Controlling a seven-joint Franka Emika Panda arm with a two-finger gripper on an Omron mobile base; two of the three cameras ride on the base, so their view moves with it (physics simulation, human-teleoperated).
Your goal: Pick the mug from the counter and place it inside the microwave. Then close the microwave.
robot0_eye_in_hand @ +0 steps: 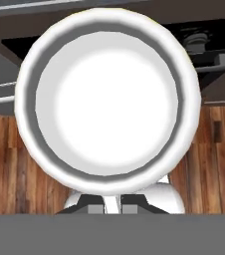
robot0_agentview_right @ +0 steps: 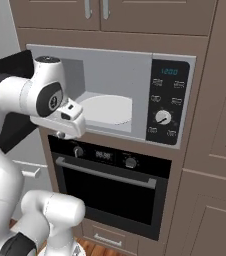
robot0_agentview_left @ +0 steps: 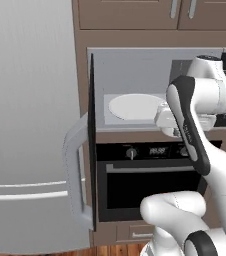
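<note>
From the left base view I see the arm rising from the lower right, folding at its dark-banded elbow and bringing its wrist up level with the lower edge of the microwave (robot0_agentview_left: 135, 60), whose door (robot0_agentview_left: 91, 135) stands swung wide open to the left with its big silver handle (robot0_agentview_left: 76, 170) facing me. The white turntable (robot0_agentview_left: 135, 106) lies bare in the grey cavity, and the hand sits just in front of the cavity's right end, above the oven (robot0_agentview_left: 150, 180); the tool's tips are hidden behind the forearm here. From the right base view the arm comes up on the left, its wrist turned so the hand block points downward just outside the cavity's left front corner, over the oven's knobs; the control panel (robot0_agentview_right: 167, 102) is well clear to the right. In the hand view I look straight down into the mug (robot0_eye_in_hand: 107, 99), its round white rim and pale inside facing the camera, with wooden floor (robot0_eye_in_hand: 15, 164) far below it. The tool (robot0_eye_in_hand: 112, 204) is clenched on the mug's handle, the two dark tips pinching it between them, so the mug hangs in the air in front of the microwave and oven.
</note>
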